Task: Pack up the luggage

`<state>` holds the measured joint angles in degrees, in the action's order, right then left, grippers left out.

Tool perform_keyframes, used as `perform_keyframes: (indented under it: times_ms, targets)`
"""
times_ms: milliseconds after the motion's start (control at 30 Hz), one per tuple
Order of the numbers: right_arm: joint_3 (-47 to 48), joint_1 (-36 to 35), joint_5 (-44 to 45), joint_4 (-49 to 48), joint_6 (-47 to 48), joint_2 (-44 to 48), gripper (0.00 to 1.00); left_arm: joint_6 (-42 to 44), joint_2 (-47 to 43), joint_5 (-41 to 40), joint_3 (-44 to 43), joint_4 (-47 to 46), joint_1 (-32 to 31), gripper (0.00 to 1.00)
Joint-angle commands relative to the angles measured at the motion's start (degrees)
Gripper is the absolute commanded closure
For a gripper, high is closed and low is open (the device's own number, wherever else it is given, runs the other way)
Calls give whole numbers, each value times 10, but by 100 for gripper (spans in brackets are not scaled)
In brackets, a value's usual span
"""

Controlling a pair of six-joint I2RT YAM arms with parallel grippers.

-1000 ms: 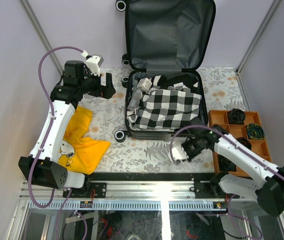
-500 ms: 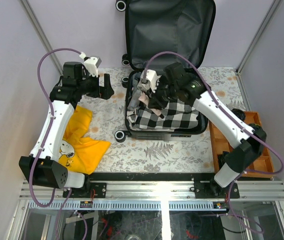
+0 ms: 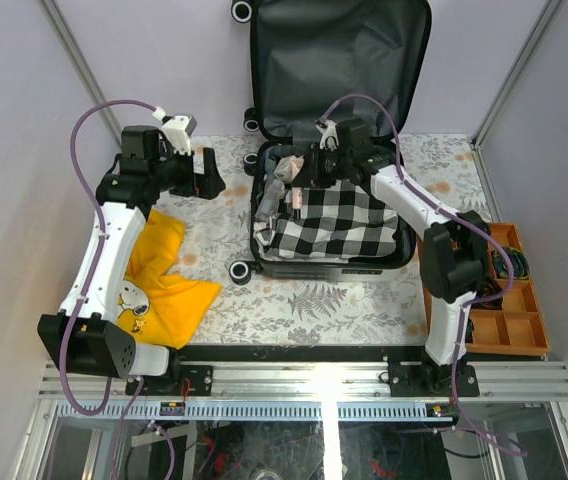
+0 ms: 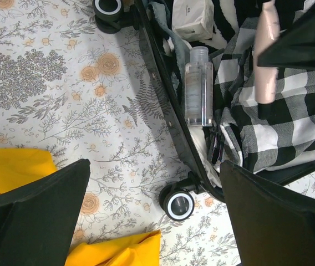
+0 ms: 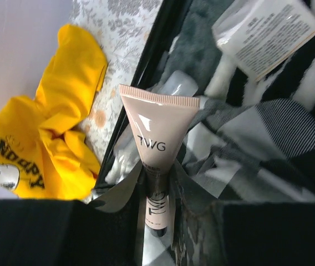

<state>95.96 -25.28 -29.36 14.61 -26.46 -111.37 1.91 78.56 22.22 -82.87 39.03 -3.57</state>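
The luggage [image 3: 339,70] lies open at the back of the table, its grey-lined lid upright. Its base holds a black-and-white checked cloth [image 3: 344,220], a clear bottle [image 4: 197,86] and a white packet [image 4: 193,19]. My right gripper [image 3: 307,170] hovers over the base's rear left corner, shut on a beige "TWG" tube [image 5: 157,133], which points down at the cloth [image 5: 268,138]. My left gripper [image 3: 209,172] is open and empty, above the table left of the luggage rim [image 4: 163,94].
A yellow Snoopy shirt [image 3: 159,280] lies on the floral tablecloth at the left, beside the left arm. An orange compartment tray [image 3: 529,325] stands at the right edge, partly behind the right arm. Purple walls close in the sides.
My right arm swung from the front right near the tray up to the luggage with the tube, then moved over the base's rear left corner. The left arm has barely moved.
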Motion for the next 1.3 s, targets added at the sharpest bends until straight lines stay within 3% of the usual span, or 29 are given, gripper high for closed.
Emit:
perform_keyframes:
  times_ms: [0, 133, 200, 333, 433, 700, 900, 1067, 1267]
  targets:
    - [43, 11, 18, -91, -83, -32, 96, -12, 6, 16, -10, -22, 4, 0]
    - [55, 17, 14, -115, -133, -60, 92, -14, 10, 18, -6, -25, 5, 0]
    - [53, 16, 14, -127, -154, -64, 71, -14, 7, 15, -1, -25, 5, 0]
    - [29, 25, 37, -139, -157, -31, 41, -7, -5, 2, 5, -24, 4, 0]
    - [27, 40, 41, -133, -137, 2, 29, 7, -11, -9, -1, -12, 5, 0]
    - [-3, 100, -8, -103, -19, 135, 20, 50, -6, -26, -58, 31, 4, 0]
    - [-39, 195, -19, -95, 68, 227, 15, 67, 29, -15, -140, 37, 5, 0]
    - [8, 316, -82, -103, 88, 211, 15, 40, 91, 38, -224, 10, 4, 0]
    - [82, 391, -151, -164, 68, 116, 15, -7, 148, 132, -225, -151, 4, 0]
